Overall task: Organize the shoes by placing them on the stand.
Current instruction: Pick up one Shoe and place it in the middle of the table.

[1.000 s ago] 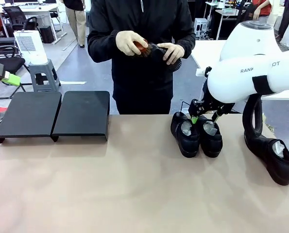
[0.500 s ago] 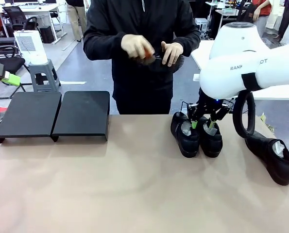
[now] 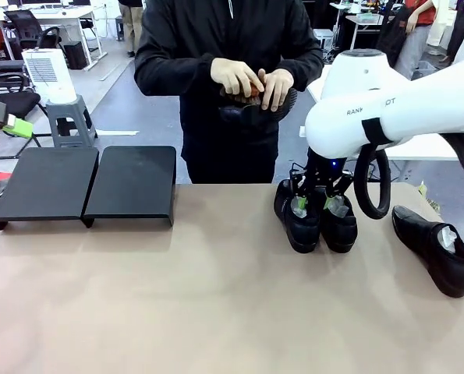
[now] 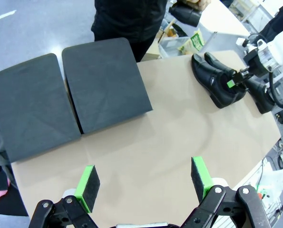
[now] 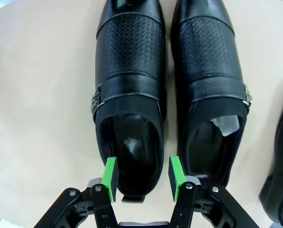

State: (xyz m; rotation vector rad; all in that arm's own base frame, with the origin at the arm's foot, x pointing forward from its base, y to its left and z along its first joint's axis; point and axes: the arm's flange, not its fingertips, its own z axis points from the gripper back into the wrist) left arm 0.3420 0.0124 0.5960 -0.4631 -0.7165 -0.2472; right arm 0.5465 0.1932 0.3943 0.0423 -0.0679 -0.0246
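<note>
Right gripper (image 5: 142, 178) down at the heel of one shoe (image 5: 129, 95) of the pair on the table (image 3: 216, 312), green pads (image 5: 111, 178) either side of its rim, squeezing or merely straddling impossible to tell; left gripper (image 4: 145, 183) spread wide, grasping nothing. Stand (image 3: 130, 183) at the table's left, well apart from that pair, a third shoe (image 3: 438, 249) at far right and a fourth (image 3: 251, 109) in the person's hands (image 3: 235, 76). Buckles (image 5: 96, 102) and perforated uppers plain from the right wrist, too small from the front.

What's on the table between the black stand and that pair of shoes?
Nothing: bare table between the stand and the pair of shoes, in the front and left wrist views.
</note>
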